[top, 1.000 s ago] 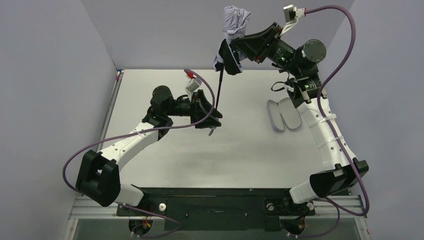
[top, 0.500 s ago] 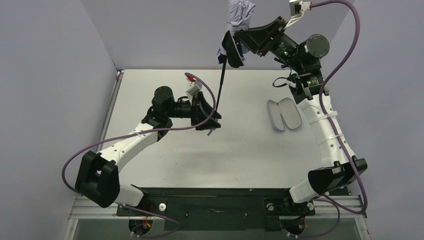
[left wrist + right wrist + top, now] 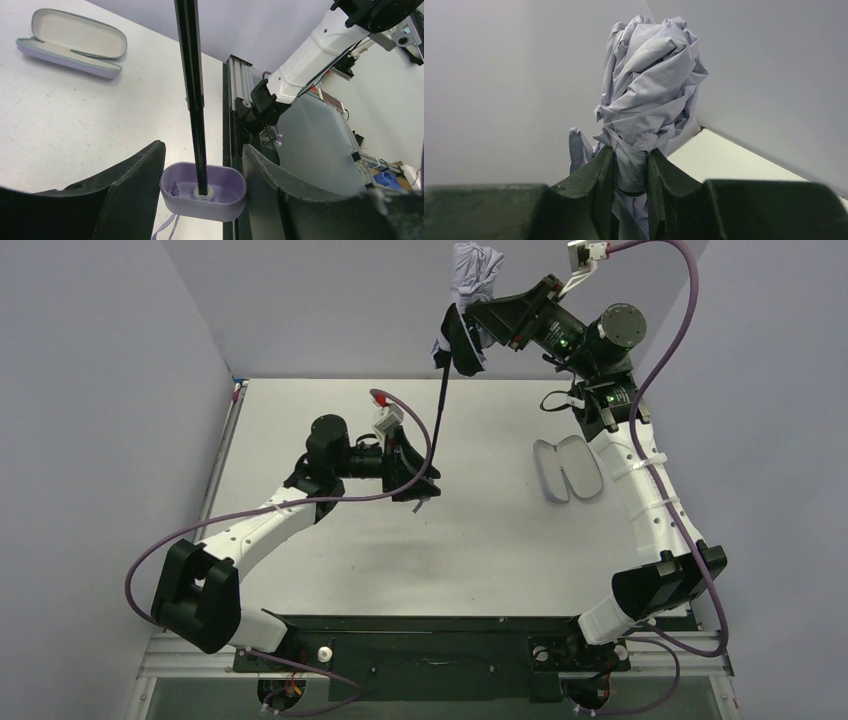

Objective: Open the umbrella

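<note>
Umbrella (image 3: pixel 474 268) from above: stretched in the air over the far side of table (image 3: pixel 500 540), lavender bundle up in right gripper (image 3: pixel 470 325), thin black shaft (image 3: pixel 440 410) slanting down to left gripper (image 3: pixel 424 495).

From left wrist: clamped on small lavender handle (image 3: pixel 202 194). Hard and smooth, likely a firm hold. Rigid but slender above it.

From right wrist: pinched tight around the crumpled fabric neck. Soft, light, probably prone to slipping. Best held where bunched tightest.
</note>
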Motion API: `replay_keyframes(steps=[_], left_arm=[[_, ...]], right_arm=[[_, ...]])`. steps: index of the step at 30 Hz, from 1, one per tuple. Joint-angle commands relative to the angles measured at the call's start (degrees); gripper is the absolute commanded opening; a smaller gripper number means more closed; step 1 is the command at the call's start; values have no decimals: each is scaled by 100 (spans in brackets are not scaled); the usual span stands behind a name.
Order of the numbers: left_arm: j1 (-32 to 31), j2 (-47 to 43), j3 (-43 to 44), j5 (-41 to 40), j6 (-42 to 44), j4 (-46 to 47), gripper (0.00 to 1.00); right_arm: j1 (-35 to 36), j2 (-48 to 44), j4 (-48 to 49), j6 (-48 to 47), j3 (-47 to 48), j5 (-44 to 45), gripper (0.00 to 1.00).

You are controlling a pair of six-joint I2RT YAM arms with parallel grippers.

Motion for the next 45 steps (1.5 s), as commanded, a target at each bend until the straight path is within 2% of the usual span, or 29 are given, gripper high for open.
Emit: replay_keyframes(steps=[1, 10, 18, 23, 27, 30, 35, 37, 38, 39, 45], left_arm=[[-28, 385, -495, 569, -64, -991, 39], [-40, 741, -614, 669, -658, -623, 39], [-77, 672, -672, 583, -890, -432, 36], [-89, 693, -844, 632, -1060, -262, 36], [-84, 592, -480, 470, -890, -234, 39], [-49, 513, 30, 106, -719, -443, 42], [129, 114, 675, -433, -485, -524, 69], [247, -29, 886, -537, -325, -704, 84], [295, -70, 945, -579, -303, -733, 96], [392, -148, 1079, -677, -278, -748, 100], [523, -448, 1720, -1560, 205, -1023, 97]], right_arm=[[-314, -327, 1937, -114, 790, 1736, 0], [-288, -369, 2125, -348, 785, 2002, 0], [-235, -492, 2252, -481, 447, 1926, 0], [-238, -437, 2330, -512, 560, 1950, 0], [-157, -489, 2299, -485, 428, 1633, 0], [-6, -624, 2244, -541, -58, 1269, 0], [209, -989, 1959, -897, -924, 719, 0], [242, -1104, 1839, -979, -1145, 624, 0], [270, -1175, 1775, -1034, -1218, 575, 0], [271, -1220, 1672, -1124, -1358, 566, 0], [428, -1600, 1153, -1519, -2038, 460, 0]])
